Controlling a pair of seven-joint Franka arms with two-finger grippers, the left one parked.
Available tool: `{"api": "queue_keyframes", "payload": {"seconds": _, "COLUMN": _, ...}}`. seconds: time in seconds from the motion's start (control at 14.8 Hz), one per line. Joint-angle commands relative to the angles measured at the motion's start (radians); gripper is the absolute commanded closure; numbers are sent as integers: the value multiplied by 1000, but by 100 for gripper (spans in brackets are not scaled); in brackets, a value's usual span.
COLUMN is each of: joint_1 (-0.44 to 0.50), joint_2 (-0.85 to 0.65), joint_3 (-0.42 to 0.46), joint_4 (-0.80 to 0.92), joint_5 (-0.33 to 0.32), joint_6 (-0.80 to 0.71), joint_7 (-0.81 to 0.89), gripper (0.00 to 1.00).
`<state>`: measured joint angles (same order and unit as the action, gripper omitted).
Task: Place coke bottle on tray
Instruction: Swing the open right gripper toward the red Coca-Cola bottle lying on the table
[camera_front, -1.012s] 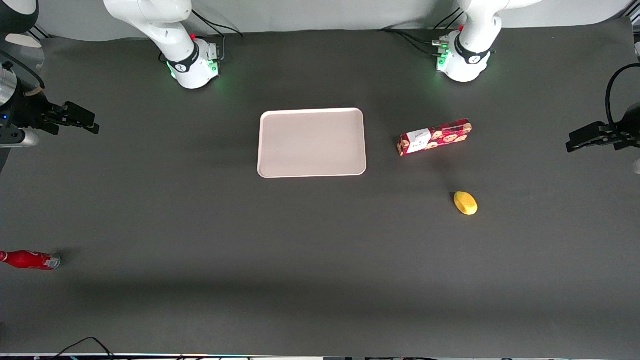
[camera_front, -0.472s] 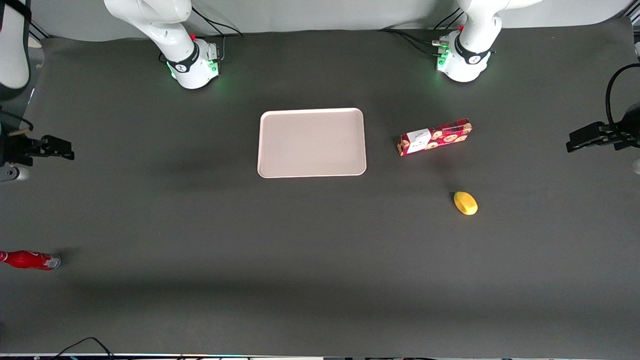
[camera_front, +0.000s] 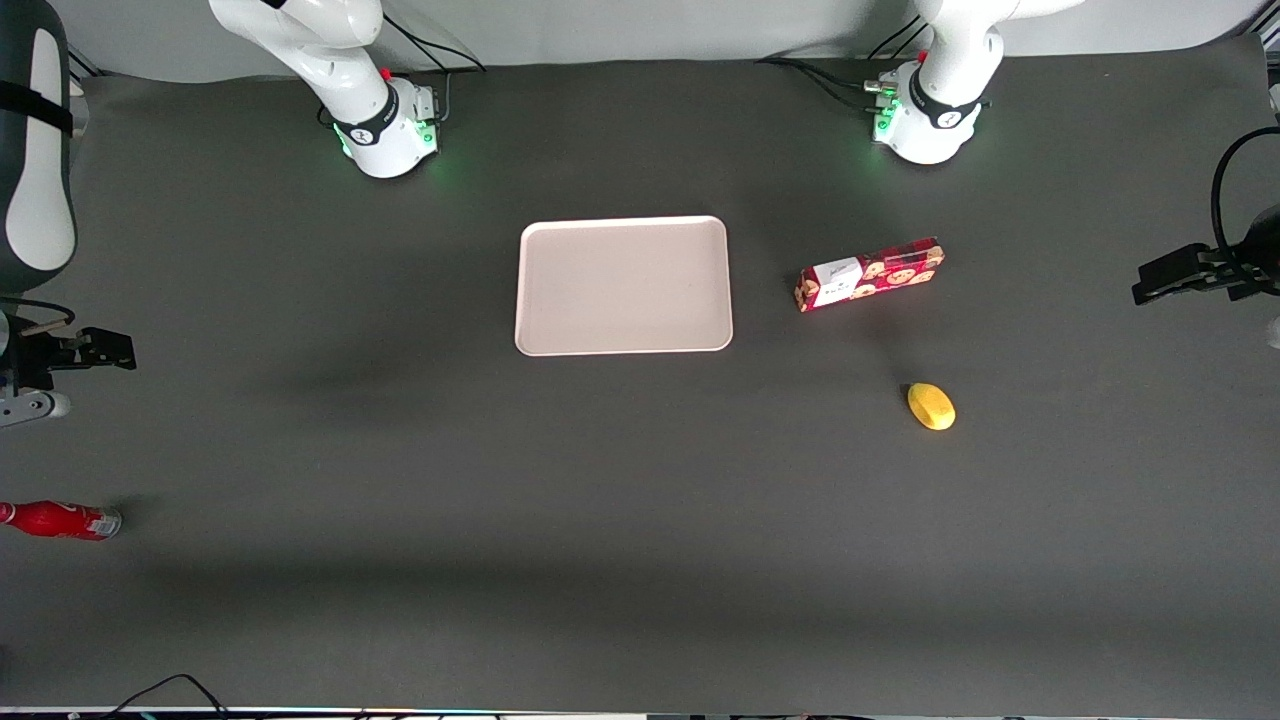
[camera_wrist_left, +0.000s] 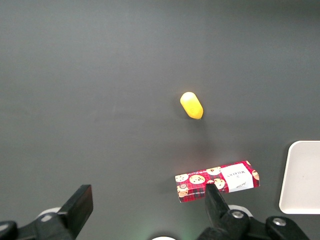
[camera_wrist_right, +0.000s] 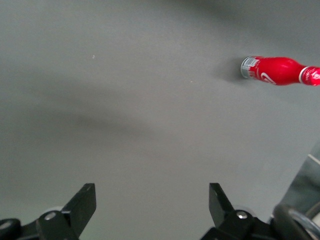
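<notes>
The coke bottle (camera_front: 58, 520) lies on its side on the dark table at the working arm's end, near the view's edge; it is slim and red with a silvery base (camera_wrist_right: 276, 70). The pale pinkish tray (camera_front: 623, 285) sits flat mid-table with nothing on it, farther from the front camera than the bottle. My gripper (camera_front: 115, 348) hangs above the table at the working arm's end, farther from the camera than the bottle and well apart from it. Its two fingers stand wide open with nothing between them (camera_wrist_right: 152, 195).
A red cookie box (camera_front: 869, 274) lies beside the tray toward the parked arm's end. A yellow lemon-like object (camera_front: 931, 406) rests nearer the camera than the box. Both show in the left wrist view too: the box (camera_wrist_left: 217, 181) and the yellow object (camera_wrist_left: 191, 105).
My gripper has moved toward the front camera, coming closer to the coke bottle, and has drawn slightly toward the table's end. The bottle, tray, box and yellow object have not moved.
</notes>
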<state>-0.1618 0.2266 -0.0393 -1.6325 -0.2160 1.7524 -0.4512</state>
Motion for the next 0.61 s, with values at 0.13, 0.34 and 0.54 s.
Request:
{"api": "queue_keyframes", "payload": {"seconds": 0.13, "joint_1": -10, "joint_2": 105, "joint_3": 3, "joint_4": 101, "joint_5": -89, "joint_6": 93, "joint_7": -202, "gripper": 0}}
{"api": "queue_keyframes", "payload": {"seconds": 0.34, "joint_1": -38, "joint_2": 137, "joint_3": -1, "joint_4": 125, "joint_5": -170, "joint_6": 172, "joint_7": -277, "gripper": 0}}
{"api": "queue_keyframes", "payload": {"seconds": 0.54, "joint_1": -116, "joint_2": 229, "joint_3": 4, "joint_4": 184, "joint_5": -164, "joint_6": 301, "joint_7": -429, "gripper": 0}}
